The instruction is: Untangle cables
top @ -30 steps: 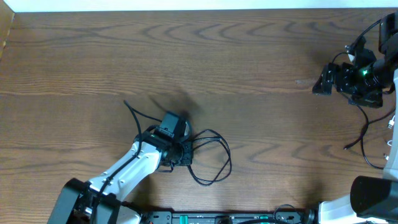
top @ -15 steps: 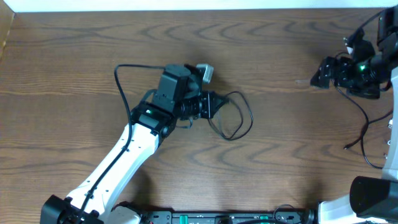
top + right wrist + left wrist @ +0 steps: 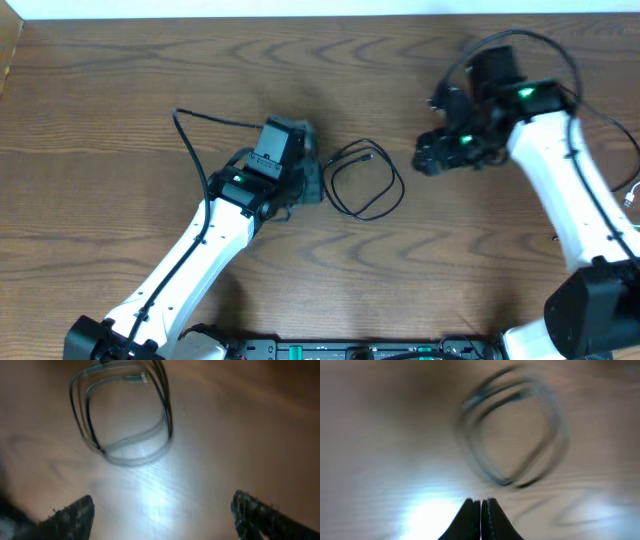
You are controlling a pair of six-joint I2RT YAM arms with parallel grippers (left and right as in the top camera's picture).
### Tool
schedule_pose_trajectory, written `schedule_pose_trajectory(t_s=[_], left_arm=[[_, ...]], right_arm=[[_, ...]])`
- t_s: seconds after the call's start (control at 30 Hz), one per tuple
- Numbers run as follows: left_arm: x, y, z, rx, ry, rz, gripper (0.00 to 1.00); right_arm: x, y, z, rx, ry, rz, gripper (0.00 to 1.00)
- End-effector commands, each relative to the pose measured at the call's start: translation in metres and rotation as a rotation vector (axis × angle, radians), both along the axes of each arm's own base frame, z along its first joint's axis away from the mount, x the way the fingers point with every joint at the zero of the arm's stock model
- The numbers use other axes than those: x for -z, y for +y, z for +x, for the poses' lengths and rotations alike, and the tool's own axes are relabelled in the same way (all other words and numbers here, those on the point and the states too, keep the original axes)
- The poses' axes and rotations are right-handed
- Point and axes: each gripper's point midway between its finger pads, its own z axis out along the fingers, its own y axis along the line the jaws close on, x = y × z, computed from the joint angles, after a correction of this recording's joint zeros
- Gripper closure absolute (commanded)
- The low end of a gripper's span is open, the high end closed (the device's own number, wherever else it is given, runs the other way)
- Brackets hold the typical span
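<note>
The black cable [image 3: 167, 422] is lying in a loose loop on the wooden table [image 3: 150, 60], right between the two arms. The left gripper [image 3: 315, 182] is sitting just beside the loop, fingers pinched together on nothing. The right gripper [image 3: 428, 160] is hovering near it, spread wide.

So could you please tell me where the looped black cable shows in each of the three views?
Overhead: black cable, centre of the picture.
Left wrist: cable upper middle, blurred, above the closed jaws.
Right wrist: cable upper left.
Shared landmark: the brown wooden table beneath it.
</note>
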Motion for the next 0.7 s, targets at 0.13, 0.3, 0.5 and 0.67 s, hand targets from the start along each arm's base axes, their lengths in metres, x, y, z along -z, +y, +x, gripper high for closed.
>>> schedule_pose_trajectory(t_s=[0.13, 0.3, 0.5, 0.67], left_arm=[[0.016, 0.050, -0.023, -0.057, 0.078, 0.255, 0.87], [0.017, 0.052, -0.023, -0.062, 0.080, 0.269, 0.84], [0.017, 0.053, -0.024, -0.065, 0.084, 0.269, 0.84], [0.018, 0.053, -0.026, -0.063, 0.093, 0.271, 0.84]], right_arm=[[0.078, 0.043, -0.009, -0.077, -0.119, -0.051, 0.19], [0.113, 0.043, -0.007, 0.037, -0.207, -0.070, 0.24], [0.121, 0.030, 0.009, 0.190, -0.299, -0.083, 0.38], [0.121, 0.033, 0.014, 0.247, -0.309, -0.046, 0.58]])
